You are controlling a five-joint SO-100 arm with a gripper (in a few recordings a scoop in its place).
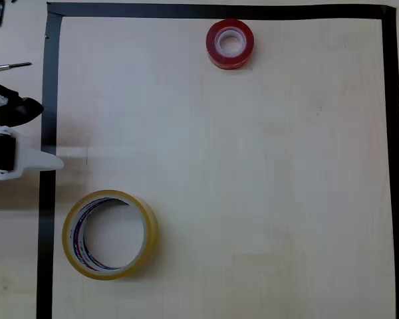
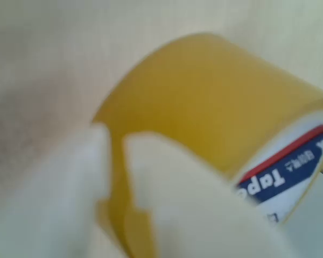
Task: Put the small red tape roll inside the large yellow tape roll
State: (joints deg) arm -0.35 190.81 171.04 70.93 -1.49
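The small red tape roll point(image 1: 230, 61) lies flat near the top edge of the marked area, right of the middle. At the lower left lies the large yellow tape roll point(image 1: 148, 232), its striped inner core showing. My white gripper point(image 1: 55, 162) reaches in from the left edge, above the yellow roll in the overhead view and far from the red one. In the wrist view the two white fingers point(image 2: 70, 183) are blurred and close together with nothing between them; my gripper point(image 2: 114, 137) is shut. The yellow roll point(image 2: 204, 102) looms right behind it.
A black tape border point(image 1: 50, 100) frames the pale wooden table point(image 1: 266, 186). A thin metal tool point(image 1: 10, 66) lies outside the border at the upper left.
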